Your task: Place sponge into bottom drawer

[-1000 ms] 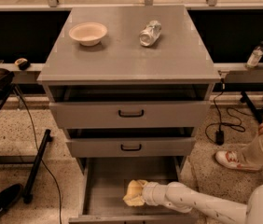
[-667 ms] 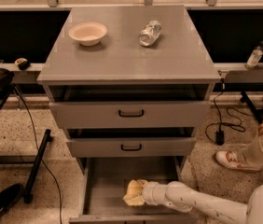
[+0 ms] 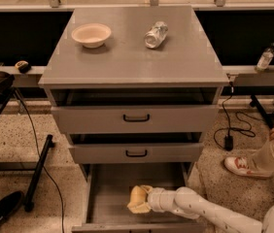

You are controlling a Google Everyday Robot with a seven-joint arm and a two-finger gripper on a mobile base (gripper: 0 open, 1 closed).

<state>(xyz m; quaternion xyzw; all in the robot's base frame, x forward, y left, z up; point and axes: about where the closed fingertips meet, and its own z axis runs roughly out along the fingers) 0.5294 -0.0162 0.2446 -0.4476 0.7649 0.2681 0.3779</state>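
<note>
The bottom drawer [image 3: 109,191] of the grey cabinet is pulled open and shows its flat grey floor. My white arm reaches in from the lower right. My gripper [image 3: 144,201] is low inside the drawer, at its middle front. The pale yellow sponge [image 3: 136,198] is pinched at the gripper's tip, just over or on the drawer floor; I cannot tell if it touches. The sponge hides most of the fingers.
A pale bowl [image 3: 91,34] and a crushed silver can [image 3: 156,34] lie on the cabinet top. The two upper drawers [image 3: 136,118] stand slightly open above my arm. A person's leg and shoe [image 3: 244,165] are at the right. A black stand leg [image 3: 37,174] and cables are at the left.
</note>
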